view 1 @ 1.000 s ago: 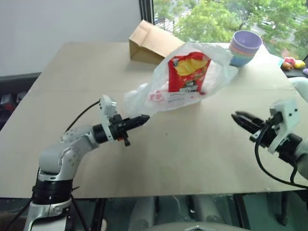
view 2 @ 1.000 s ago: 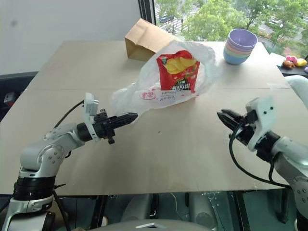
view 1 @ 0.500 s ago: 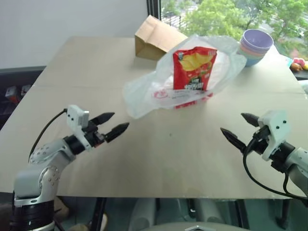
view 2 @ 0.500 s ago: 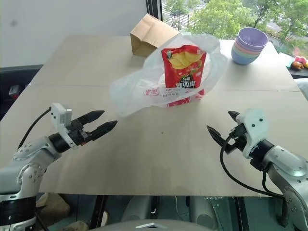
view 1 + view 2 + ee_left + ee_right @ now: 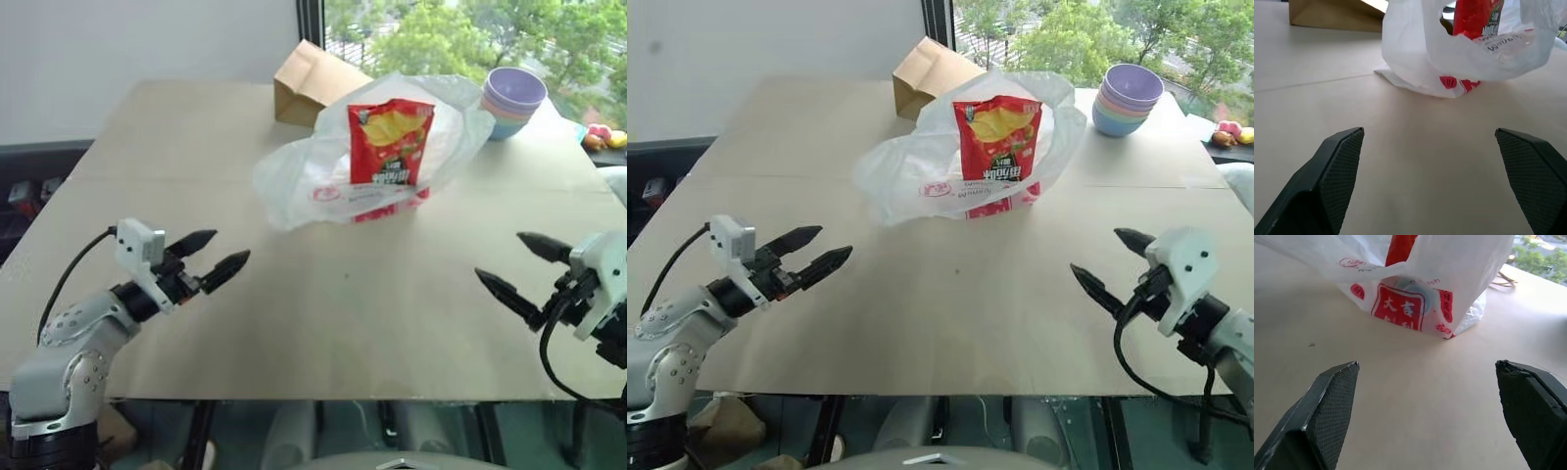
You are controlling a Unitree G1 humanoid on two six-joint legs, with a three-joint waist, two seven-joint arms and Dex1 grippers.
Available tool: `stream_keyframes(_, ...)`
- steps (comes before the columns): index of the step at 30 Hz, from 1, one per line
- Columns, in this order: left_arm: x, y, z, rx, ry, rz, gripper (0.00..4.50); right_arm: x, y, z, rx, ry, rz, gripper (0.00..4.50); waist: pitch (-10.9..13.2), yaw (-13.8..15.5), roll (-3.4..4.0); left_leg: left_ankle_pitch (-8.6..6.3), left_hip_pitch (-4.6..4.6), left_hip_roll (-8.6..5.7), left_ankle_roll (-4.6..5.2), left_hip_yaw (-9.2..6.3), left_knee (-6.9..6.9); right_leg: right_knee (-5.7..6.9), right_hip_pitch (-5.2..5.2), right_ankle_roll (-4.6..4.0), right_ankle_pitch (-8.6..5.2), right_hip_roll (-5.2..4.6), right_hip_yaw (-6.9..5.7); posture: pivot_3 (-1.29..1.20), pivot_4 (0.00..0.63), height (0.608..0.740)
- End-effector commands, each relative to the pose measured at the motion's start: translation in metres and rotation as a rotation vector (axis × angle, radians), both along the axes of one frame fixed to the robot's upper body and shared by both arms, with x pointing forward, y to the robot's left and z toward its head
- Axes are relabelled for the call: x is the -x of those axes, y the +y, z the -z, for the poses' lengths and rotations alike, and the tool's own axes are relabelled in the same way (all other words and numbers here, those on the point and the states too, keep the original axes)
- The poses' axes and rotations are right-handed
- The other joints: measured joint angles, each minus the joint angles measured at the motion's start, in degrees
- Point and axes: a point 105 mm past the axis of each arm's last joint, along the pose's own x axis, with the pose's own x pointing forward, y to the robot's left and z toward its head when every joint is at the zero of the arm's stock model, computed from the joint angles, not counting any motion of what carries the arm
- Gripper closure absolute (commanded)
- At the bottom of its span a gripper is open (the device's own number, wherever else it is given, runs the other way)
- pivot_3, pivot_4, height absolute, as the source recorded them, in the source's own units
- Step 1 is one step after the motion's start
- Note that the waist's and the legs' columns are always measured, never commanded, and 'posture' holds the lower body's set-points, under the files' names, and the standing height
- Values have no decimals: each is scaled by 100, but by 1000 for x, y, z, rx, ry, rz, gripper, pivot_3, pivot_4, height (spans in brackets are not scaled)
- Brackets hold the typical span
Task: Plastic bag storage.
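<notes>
Plastic bag [image 5: 323,181]: laid on the table [image 5: 147,147], long axis slanting from near-left to far-right.
Left pincer [image 5: 220,257]: fingers spread, well short of the bag.
Right pincer [image 5: 522,269]: fingers spread, likewise apart.

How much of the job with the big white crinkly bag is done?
Done: the red snack packet stands in the thin whitish plastic bag with red marks, which lies on the tan table. In hand: nothing; the left gripper and right gripper hover open, apart from the bag. Left: probably grasping the bag and putting it away.
</notes>
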Motion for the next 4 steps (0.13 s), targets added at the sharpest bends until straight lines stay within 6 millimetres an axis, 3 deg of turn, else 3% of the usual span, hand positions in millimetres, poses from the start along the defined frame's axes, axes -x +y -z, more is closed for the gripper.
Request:
stream_keyframes(1, 4, 5, -10, -24, -39, 3, 31, 10, 0, -3, 25, -23, -27, 0, 0, 9, 1, 0, 0, 0, 0, 1, -4, -1, -1, -1, -1, 0, 1, 0, 150, 740)
stream_keyframes(4, 2, 11, -12, -30, -42, -12, 31, 17, -8, 2, 45, -12, -18, 0, 0, 5, 0, 0, -1, -1, 0, 5, -8, -2, -4, -1, -1, -1, 3, 0, 150, 740)
